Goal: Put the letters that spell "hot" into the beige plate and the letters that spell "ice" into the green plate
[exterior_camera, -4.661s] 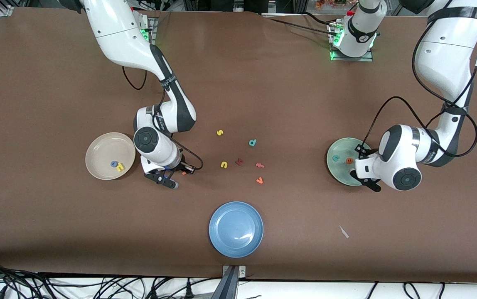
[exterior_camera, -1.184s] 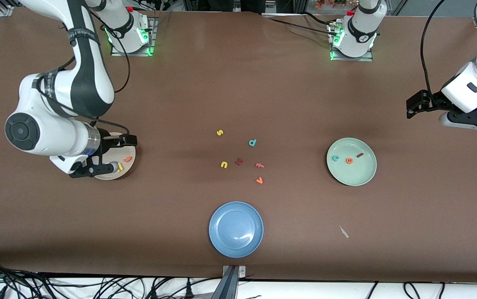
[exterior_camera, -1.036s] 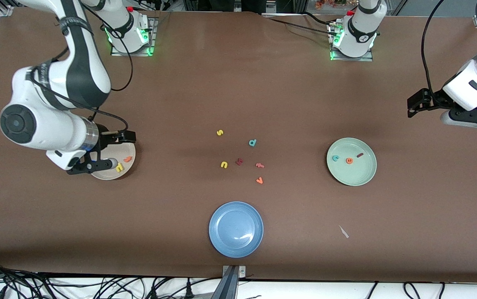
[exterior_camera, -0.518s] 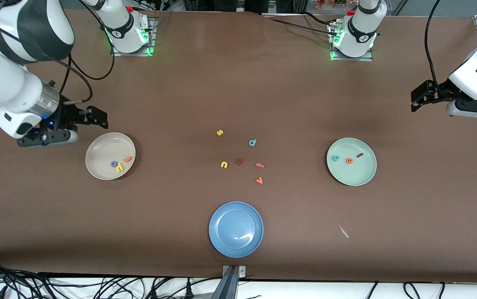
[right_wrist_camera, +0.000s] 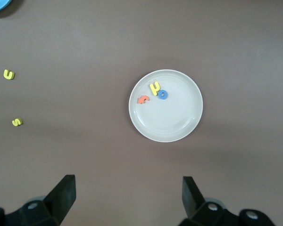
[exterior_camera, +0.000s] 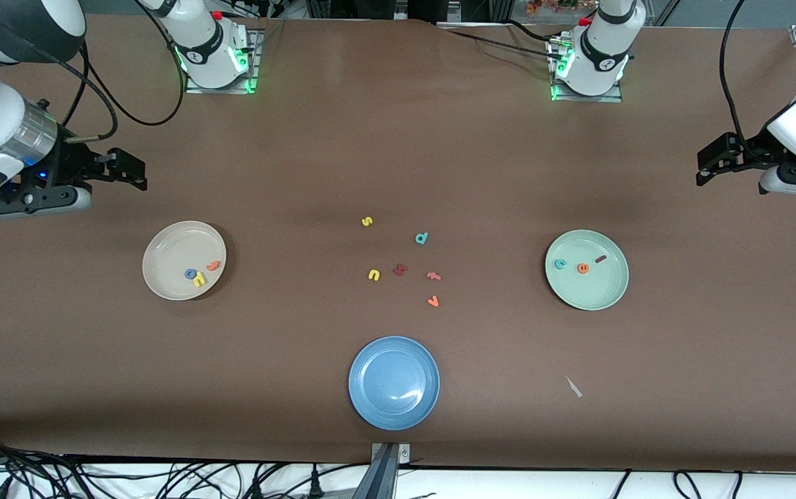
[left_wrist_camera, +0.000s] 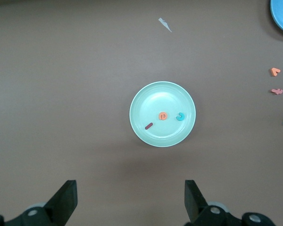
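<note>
In the front view, you see the right gripper (exterior_camera: 127,168) has lifted off the beige plate (exterior_camera: 162,253), where it hung a second ago, and now hangs over bare table toward the right arm's end, jaws spread and empty. The left gripper (exterior_camera: 713,161) has drifted a little farther from the green plate (exterior_camera: 602,291), over bare table toward the left arm's end, also released and holding nothing. The plates and letters have not moved. The blue o (exterior_camera: 190,274), yellow h (exterior_camera: 199,279) and orange t (exterior_camera: 213,265) lie in the beige plate, well apart from the right jaws. The teal c (exterior_camera: 560,263), orange e (exterior_camera: 582,267) and dark red i (exterior_camera: 600,259) lie in the green plate, well apart from the left jaws.

In the left wrist view, you look down on the green plate (left_wrist_camera: 141,132) with the i (left_wrist_camera: 148,125), e (left_wrist_camera: 162,115) and c (left_wrist_camera: 180,116) inside; both fingers (left_wrist_camera: 63,200) stand wide.

In the right wrist view, the beige plate (right_wrist_camera: 179,127) holds the t (right_wrist_camera: 143,99), h (right_wrist_camera: 154,87) and o (right_wrist_camera: 163,94); the fingers (right_wrist_camera: 63,193) are likewise parted.
</note>
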Motion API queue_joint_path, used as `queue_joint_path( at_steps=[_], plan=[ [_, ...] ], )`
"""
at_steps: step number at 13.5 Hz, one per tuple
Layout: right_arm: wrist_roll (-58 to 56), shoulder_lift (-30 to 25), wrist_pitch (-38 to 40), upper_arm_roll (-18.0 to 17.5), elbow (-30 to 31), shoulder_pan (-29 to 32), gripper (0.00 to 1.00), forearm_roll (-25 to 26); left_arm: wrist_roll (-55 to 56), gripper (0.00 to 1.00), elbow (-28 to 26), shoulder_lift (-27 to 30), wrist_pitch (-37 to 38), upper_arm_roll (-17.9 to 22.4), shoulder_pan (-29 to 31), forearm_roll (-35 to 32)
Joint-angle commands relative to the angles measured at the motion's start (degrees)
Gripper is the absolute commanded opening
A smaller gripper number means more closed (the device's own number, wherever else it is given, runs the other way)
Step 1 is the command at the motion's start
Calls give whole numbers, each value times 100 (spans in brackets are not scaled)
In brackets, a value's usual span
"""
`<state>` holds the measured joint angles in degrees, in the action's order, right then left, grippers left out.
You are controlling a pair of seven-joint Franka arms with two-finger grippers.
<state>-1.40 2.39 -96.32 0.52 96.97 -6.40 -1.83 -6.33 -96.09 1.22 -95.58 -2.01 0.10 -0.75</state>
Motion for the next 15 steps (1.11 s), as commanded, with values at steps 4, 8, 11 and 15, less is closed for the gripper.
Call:
queue_joint_path(
  at_steps=[4,8,11,15],
  plan=[
    [-54,-28,280,-26,-266,419,100,34,-140,100,-7,28,66,-71,86,67],
    [43,-29,359,-26,-267,587,100,16,-149,100,284,-183,110,-62,95,75],
    [43,-2,351,-44,-275,569,100,60,-149,100,284,-183,110,-62,104,75],
    [43,199,647,-35,-512,525,100,87,-140,100,292,-183,110,-62,95,67]
  ],
)
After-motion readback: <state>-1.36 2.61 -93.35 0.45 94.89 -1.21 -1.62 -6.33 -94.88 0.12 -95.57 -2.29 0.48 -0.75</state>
